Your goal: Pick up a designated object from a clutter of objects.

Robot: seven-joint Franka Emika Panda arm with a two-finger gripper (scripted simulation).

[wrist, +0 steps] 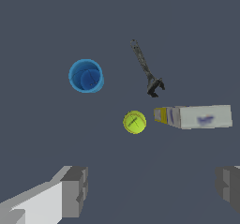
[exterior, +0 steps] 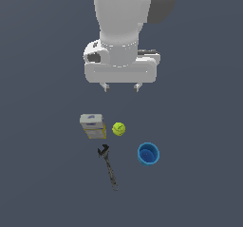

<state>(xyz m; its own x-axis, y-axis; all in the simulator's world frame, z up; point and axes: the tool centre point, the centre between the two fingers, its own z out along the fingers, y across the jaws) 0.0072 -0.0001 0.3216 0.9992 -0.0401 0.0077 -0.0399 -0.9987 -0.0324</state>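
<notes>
The blue cup (exterior: 148, 154) stands upright on the dark floor, toward the exterior view's right of the other items; it also shows in the wrist view (wrist: 86, 76), hollow side up. The grey-and-yellow box (exterior: 92, 126) (wrist: 194, 116), the yellow-green tennis ball (exterior: 118, 128) (wrist: 134, 122) and the dark wrench (exterior: 107, 165) (wrist: 146, 69) lie near it. My gripper (exterior: 121, 87) hangs open and empty high above the items, roughly over the ball. Its fingertips (wrist: 74, 190) show wide apart in the wrist view.
The floor is a plain dark grey surface. The ball sits right beside the box. The wrench lies between the box and the cup, its jaw end near the box.
</notes>
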